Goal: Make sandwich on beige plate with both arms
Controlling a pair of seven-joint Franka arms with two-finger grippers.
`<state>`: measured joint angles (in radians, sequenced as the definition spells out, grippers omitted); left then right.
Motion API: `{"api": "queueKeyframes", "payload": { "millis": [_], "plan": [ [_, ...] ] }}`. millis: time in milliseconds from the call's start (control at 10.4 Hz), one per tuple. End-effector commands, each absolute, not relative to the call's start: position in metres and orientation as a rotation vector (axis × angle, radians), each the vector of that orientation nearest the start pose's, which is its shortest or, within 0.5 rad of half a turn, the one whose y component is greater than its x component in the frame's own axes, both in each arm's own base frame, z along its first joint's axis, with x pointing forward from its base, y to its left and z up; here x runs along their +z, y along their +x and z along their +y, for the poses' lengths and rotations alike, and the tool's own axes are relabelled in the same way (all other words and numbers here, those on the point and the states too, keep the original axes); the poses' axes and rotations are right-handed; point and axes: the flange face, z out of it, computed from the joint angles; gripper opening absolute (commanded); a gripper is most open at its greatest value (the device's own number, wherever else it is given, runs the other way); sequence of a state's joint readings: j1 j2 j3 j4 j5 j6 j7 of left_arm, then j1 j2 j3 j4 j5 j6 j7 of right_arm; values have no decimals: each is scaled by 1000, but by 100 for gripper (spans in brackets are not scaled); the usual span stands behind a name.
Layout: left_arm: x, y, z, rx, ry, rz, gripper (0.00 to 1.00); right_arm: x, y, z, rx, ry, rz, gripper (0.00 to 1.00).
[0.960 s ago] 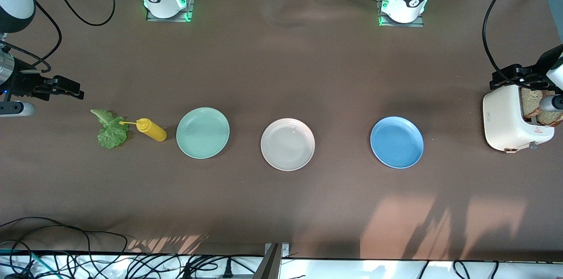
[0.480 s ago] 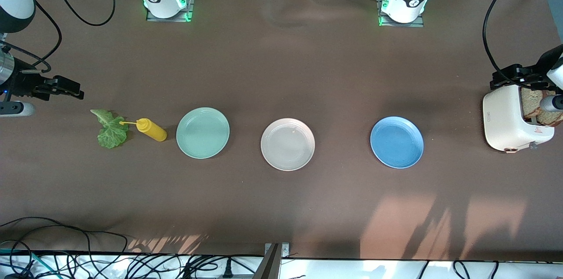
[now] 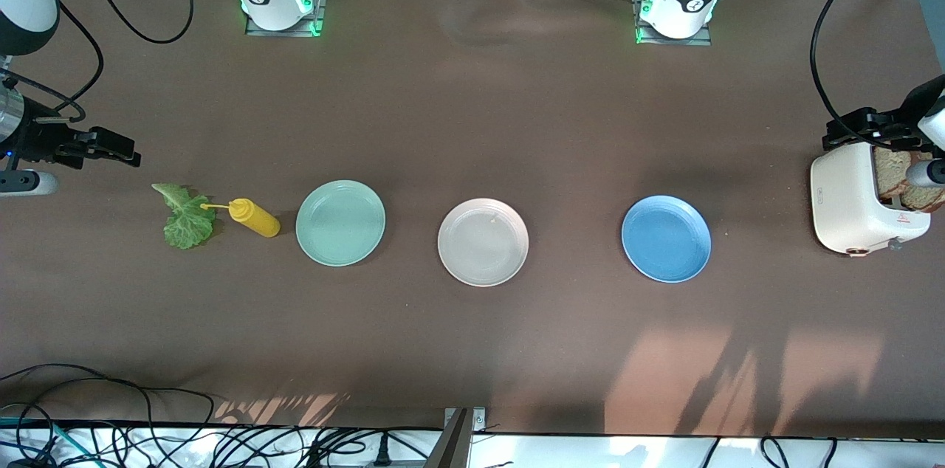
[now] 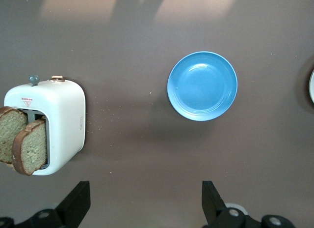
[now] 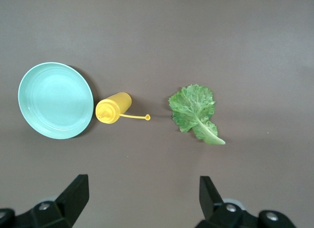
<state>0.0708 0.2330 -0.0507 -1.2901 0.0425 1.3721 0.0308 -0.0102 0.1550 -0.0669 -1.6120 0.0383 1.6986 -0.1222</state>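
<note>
You've got a matte brown tabletop [image 3: 472, 121]. Three plain plates: mint-green plate [image 3: 340, 222], beige plate [image 3: 483, 241] in pale pinkish cream with faint concentric ridges near the rim, blue plate [image 3: 666, 238]. Lettuce leaf [image 3: 184, 217] is ruffled green with a paler rib. Squeeze bottle [image 3: 253, 217] is all yellow. Toaster [image 3: 860, 207] is cream-white with a small red label; bread slices [image 4: 22, 144] show speckled tan crumb and darker brown crust.
</note>
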Motion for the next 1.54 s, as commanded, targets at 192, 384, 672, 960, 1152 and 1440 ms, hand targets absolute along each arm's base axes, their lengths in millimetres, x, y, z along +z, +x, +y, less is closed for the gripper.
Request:
{"api": "queueKeyframes", "payload": {
  "millis": [192, 384, 672, 960, 1152, 1440],
  "plan": [
    [603, 600, 24, 249, -3076, 44, 100, 529, 603, -42, 106, -3089, -55, 100],
    [602, 599, 25, 265, -3075, 41, 100, 530, 603, -45, 103, -3088, -47, 100],
    [596, 599, 30, 290, -3075, 30, 100, 530, 603, -45, 103, -3089, -48, 100],
    [594, 598, 36, 295, -3072, 14, 100, 531, 604, -44, 96, -3088, -52, 100],
    [594, 597, 49, 296, -3074, -19, 100, 531, 603, -44, 98, -3088, -52, 100],
    [594, 591, 80, 342, -3049, 16, 100, 531, 604, -44, 96, -3089, -50, 100]
  ]
}}
